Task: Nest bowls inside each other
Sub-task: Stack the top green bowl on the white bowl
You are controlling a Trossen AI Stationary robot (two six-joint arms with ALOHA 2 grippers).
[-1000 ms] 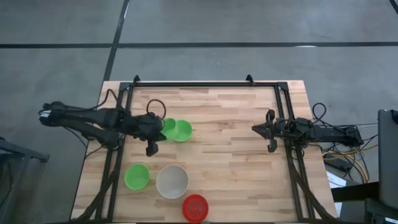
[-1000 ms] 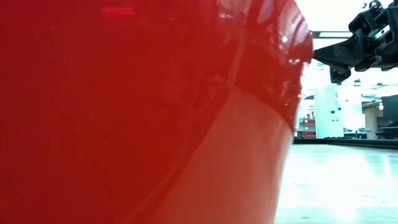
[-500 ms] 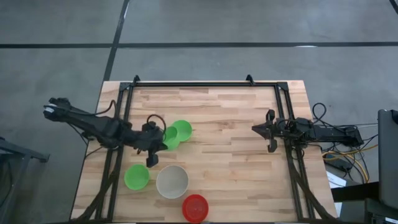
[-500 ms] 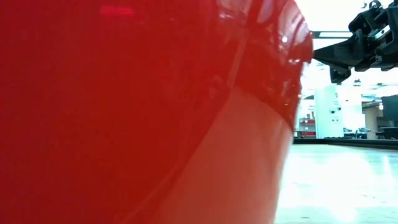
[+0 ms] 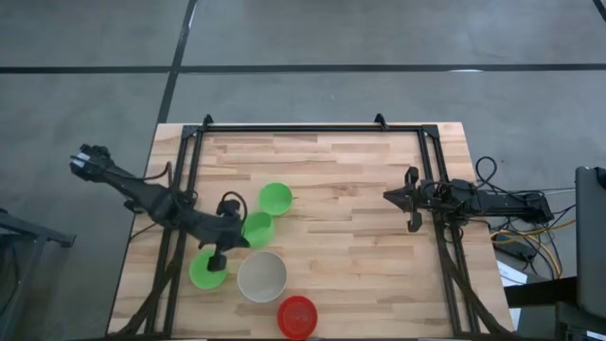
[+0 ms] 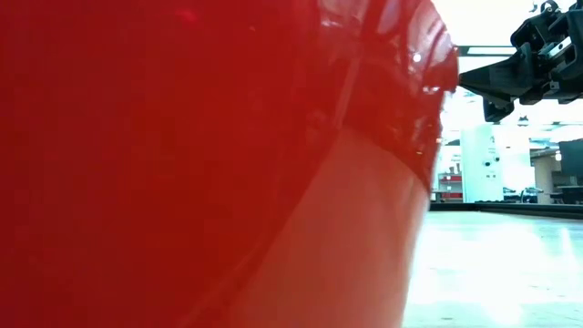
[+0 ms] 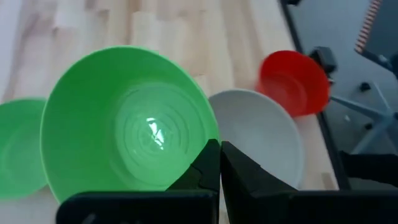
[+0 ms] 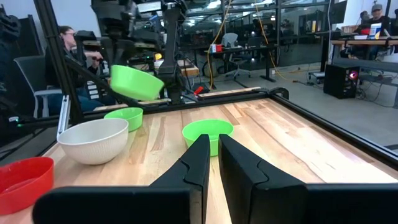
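Since the earlier frame my left gripper [image 5: 227,248], clamped on a bright green round plastic bowl [image 5: 257,227], had carried it from 12 toward 6 o'clock, lifted near the white plastic bowl [image 5: 262,276]. I judged lowering it inside came next.

One green bowl [image 8: 136,82] hangs tilted in the air above the worktop's left side, another green bowl [image 5: 276,198] sits upright mid-worktop, a third [image 5: 207,269], the white bowl [image 5: 262,276] and the red bowl [image 5: 297,315] line the front edge.
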